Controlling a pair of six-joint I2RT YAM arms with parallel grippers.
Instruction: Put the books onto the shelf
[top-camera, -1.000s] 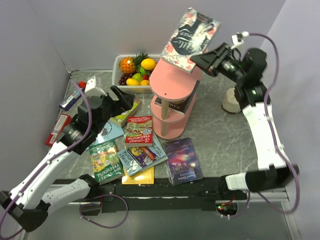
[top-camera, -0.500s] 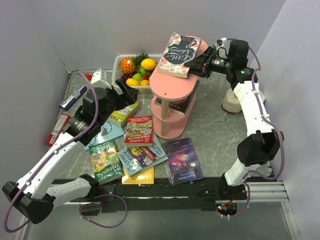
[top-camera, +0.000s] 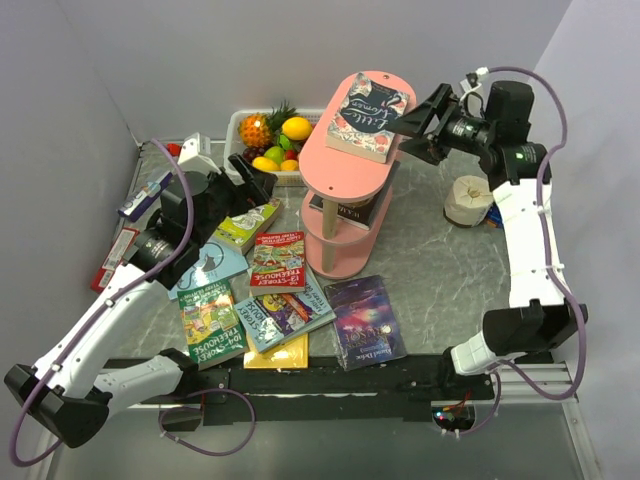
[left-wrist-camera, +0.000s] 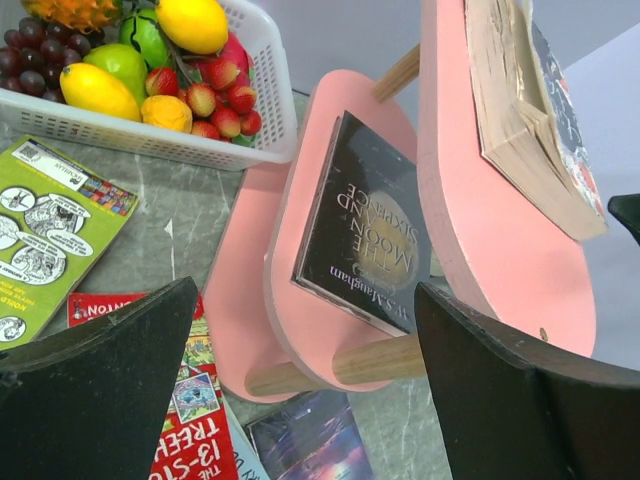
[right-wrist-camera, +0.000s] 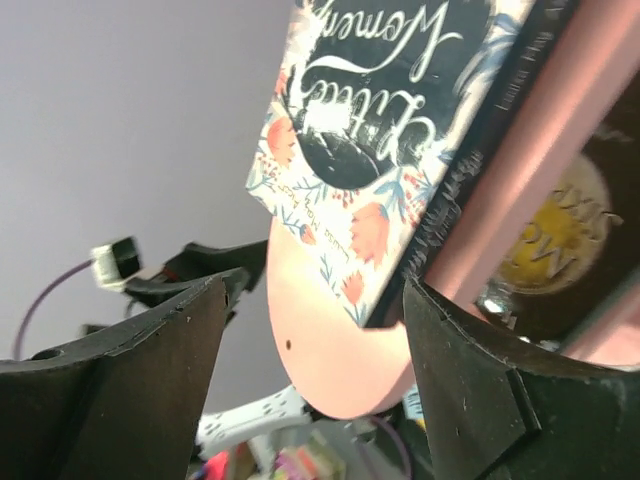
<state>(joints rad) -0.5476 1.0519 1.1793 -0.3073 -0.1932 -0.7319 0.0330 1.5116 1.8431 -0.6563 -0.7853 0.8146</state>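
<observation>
The pink shelf (top-camera: 345, 175) stands mid-table. A floral-covered book (top-camera: 368, 115) lies flat on its top tier (right-wrist-camera: 335, 350), and a dark book (left-wrist-camera: 365, 235) lies on the middle tier. My right gripper (top-camera: 416, 125) hangs just right of the floral book (right-wrist-camera: 400, 120), open, with the book's corner near one finger (right-wrist-camera: 500, 400). Several more books lie on the table left of and before the shelf: a red one (top-camera: 279, 260), a green one (top-camera: 212, 322) and a purple galaxy one (top-camera: 365, 320). My left gripper (top-camera: 245, 188) hovers open over them with nothing between its fingers (left-wrist-camera: 100, 390).
A white fruit basket (top-camera: 234, 135) stands behind the shelf on the left. A pale round roll (top-camera: 468, 200) sits at the right. A red packet (top-camera: 112, 258) and a blue-white carton (top-camera: 140, 197) lie by the left wall.
My right gripper lowered the floral book onto the top tier, opened, let it go and drew back a little to the right. The left arm barely moved.
</observation>
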